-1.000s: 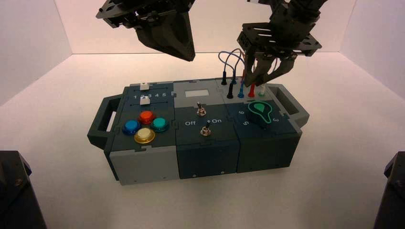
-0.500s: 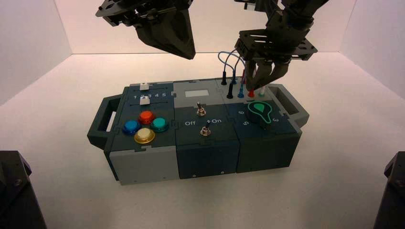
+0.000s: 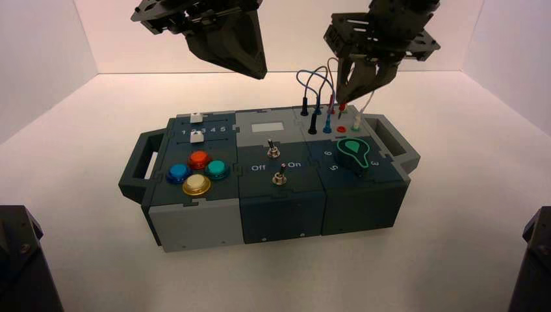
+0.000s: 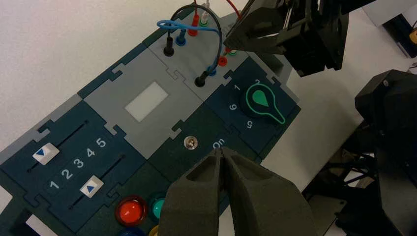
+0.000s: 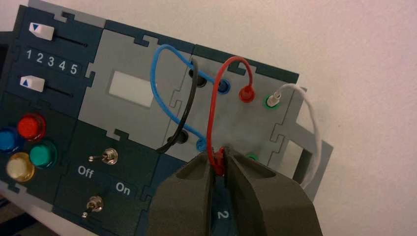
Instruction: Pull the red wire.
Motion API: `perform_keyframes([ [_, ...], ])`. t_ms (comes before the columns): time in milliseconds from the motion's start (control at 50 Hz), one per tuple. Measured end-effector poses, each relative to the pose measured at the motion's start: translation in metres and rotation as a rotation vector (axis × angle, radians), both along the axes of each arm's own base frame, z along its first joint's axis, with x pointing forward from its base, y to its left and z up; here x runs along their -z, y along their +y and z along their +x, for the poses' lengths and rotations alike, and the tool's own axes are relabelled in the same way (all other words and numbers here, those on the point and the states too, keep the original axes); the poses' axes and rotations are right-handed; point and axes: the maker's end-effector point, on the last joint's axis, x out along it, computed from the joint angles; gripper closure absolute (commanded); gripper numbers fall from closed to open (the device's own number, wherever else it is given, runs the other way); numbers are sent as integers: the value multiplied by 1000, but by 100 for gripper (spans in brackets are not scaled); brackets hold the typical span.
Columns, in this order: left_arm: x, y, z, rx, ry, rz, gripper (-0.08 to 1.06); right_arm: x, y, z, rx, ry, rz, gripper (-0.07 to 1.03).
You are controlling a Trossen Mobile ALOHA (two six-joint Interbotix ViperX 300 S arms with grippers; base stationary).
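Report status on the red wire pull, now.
Right gripper shut on red wire, one plug lifted clear of the box, other plug seated. Left gripper shut, parked above box. Nothing blocking.

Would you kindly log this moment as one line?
right hand: shut on red wire, near plug lifted out, far plug seated | left hand: shut, idle

The right pincer (image 5: 222, 167) hides most of the red wire (image 5: 212, 118)'s near plug and the knob

Lab test cell: white-walled enclosure (image 3: 39, 45), bare white bench (image 3: 455, 247), lone control box (image 3: 273, 188), dark rig hardware (image 4: 388, 147) beside the bench.
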Motion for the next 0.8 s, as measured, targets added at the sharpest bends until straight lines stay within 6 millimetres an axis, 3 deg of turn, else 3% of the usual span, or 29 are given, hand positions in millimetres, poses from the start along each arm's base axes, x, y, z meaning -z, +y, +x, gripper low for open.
perform_keyframes([
  [240, -1, -1, 0, 2, -1, -1, 101, 9, 2, 10, -11, -32, -16, 96],
  [340, -1, -1, 0, 2, -1, -1, 101, 13, 3, 13, -14, -39, -21, 70],
  [380, -1, -1, 0, 0, 0, -2, 101, 13, 3, 15, -13, -46, -21, 66],
  [660, 4, -1, 0, 2, 5, 10, 101, 10, 4, 21, -31, -85, -23, 66],
  [800, 5, -1, 0, 3, 6, 14, 101, -7, 4, 21, -33, -125, -2, 65],
])
